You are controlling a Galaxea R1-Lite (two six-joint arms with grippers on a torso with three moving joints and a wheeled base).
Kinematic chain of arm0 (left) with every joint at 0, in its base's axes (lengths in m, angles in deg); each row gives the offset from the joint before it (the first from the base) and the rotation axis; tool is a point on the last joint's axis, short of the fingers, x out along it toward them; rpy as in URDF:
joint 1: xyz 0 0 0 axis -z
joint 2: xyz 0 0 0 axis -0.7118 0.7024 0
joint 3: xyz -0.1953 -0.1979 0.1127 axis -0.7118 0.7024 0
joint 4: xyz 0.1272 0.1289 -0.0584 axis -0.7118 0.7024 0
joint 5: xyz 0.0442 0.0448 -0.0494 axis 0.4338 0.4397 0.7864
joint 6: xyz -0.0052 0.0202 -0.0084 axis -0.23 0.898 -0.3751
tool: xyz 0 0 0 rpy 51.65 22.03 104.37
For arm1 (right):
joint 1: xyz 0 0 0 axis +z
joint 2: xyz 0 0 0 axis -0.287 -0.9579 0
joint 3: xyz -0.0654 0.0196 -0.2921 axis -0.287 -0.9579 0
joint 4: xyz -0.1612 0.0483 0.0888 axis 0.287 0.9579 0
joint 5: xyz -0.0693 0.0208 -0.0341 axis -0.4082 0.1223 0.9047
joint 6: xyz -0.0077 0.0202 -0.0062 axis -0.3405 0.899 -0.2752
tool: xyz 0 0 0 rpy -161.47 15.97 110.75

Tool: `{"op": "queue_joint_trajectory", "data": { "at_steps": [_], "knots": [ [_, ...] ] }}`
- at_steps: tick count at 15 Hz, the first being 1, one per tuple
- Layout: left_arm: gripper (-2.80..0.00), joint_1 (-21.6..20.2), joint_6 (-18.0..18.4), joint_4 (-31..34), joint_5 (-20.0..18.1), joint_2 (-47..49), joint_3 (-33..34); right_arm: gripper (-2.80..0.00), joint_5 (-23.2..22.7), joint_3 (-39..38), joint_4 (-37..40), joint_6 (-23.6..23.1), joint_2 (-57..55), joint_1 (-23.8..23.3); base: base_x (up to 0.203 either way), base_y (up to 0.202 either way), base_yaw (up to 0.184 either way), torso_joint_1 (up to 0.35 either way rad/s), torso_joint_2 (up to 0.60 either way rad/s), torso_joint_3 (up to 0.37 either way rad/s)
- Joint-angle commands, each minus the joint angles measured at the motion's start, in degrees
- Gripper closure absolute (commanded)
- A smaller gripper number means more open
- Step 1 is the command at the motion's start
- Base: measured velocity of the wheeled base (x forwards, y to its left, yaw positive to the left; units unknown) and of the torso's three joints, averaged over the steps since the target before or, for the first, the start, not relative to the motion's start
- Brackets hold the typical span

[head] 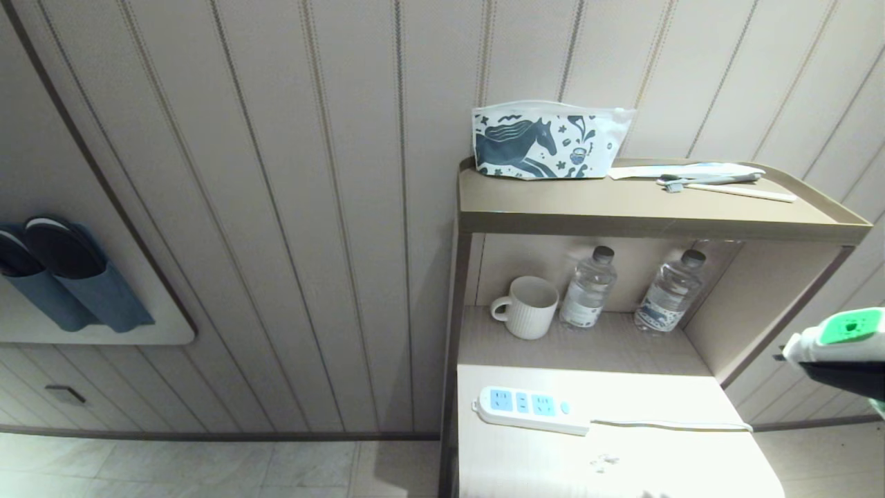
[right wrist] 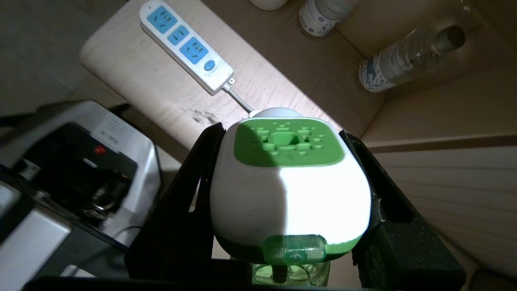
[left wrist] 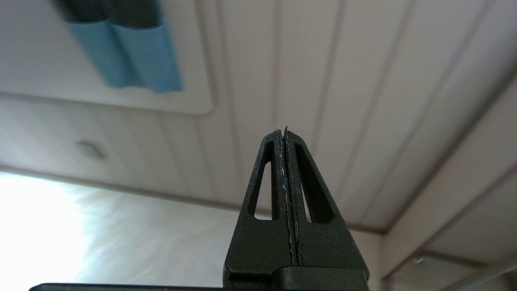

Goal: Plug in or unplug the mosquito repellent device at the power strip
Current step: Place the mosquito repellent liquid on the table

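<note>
The white power strip [head: 529,409] with light-blue socket faces lies on the pale lower counter [head: 622,470], its cord running right; nothing is plugged into it. The right wrist view shows the power strip [right wrist: 185,43] ahead of the fingers. My right gripper [right wrist: 282,137] is shut on the mosquito repellent device [right wrist: 288,186], its black fingers clamping both sides of the white-and-green head, green bottle below. The mosquito repellent device [head: 840,339] hangs in the air at the head view's right edge, off to the right of the strip. My left gripper [left wrist: 282,131] is shut and empty, facing the wall and floor.
On the recessed shelf behind the strip stand a white mug [head: 527,306] and two clear water bottles [head: 588,287] [head: 671,292]. The top shelf [head: 643,207] carries a horse-print pouch [head: 546,142] and a toothbrush. Blue slipper holders [head: 66,273] hang on the left wall.
</note>
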Motion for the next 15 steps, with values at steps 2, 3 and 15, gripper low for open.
{"op": "queue_joint_trajectory", "data": {
  "at_steps": [2,3,15],
  "knots": [
    [0.0,0.0,1.0,2.9,-3.2,0.0,0.7,0.0,-0.1,-2.9,-1.0,16.4,6.4,0.1,0.0,0.0,0.0,0.0,0.0,0.0],
    [0.0,0.0,3.7,3.0,-3.8,0.0,0.7,0.0,0.0,-4.7,-3.9,19.1,8.3,-0.2,0.0,0.0,0.0,0.0,0.0,0.0],
    [0.0,5.6,2.9,13.6,-23.2,-0.5,-2.4,0.0,3.0,-13.3,-12.9,22.0,16.4,-0.2,0.0,0.0,0.0,0.0,0.0,0.0]
  ]
}}
